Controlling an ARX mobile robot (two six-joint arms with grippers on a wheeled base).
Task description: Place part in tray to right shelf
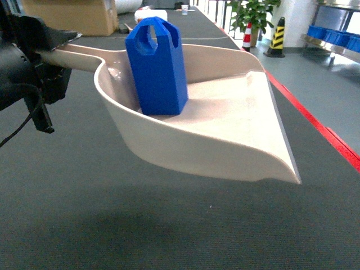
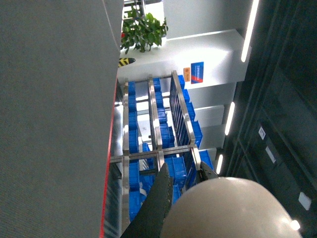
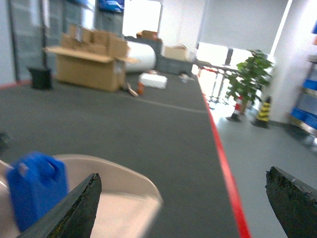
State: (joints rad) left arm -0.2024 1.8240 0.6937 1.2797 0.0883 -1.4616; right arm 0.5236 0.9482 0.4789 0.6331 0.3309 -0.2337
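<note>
Beige tray (image 1: pixel 225 126) held off the dark grey carpet (image 1: pixel 112 225), shadow beneath it, flat lip toward the right and tilted slightly down. Blue part (image 1: pixel 157 67) standing upright inside, back against the curved rear wall near the handle end, handle hole at top. Long handle running left into the left gripper (image 1: pixel 42 48), clenched on it (black fingers wrapped over the handle's far end, a cable trailing below). From the left wrist view, only a rounded beige bulge of the tray (image 2: pixel 228 208) with a dark finger (image 2: pixel 158 203) alongside it; beyond, a steel rack (image 2: pixel 158 129) full of blue bins (image 2: pixel 173 168), seen sideways. From the right wrist view, right gripper (image 3: pixel 183 208) spread wide, released, nothing between the two black fingers (image 3: pixel 74 208); tray and part (image 3: pixel 34 193) low at left, blurred, well clear of those fingers. Red floor line (image 1: pixel 315 121) along the carpet's right edge. Background: cardboard boxes (image 3: pixel 89 64), a potted plant (image 3: pixel 250 74), a striped cone (image 1: pixel 277 36), more blue bins on a steel shelf (image 1: pixel 337 39) at far right (rollers not discernible).
</note>
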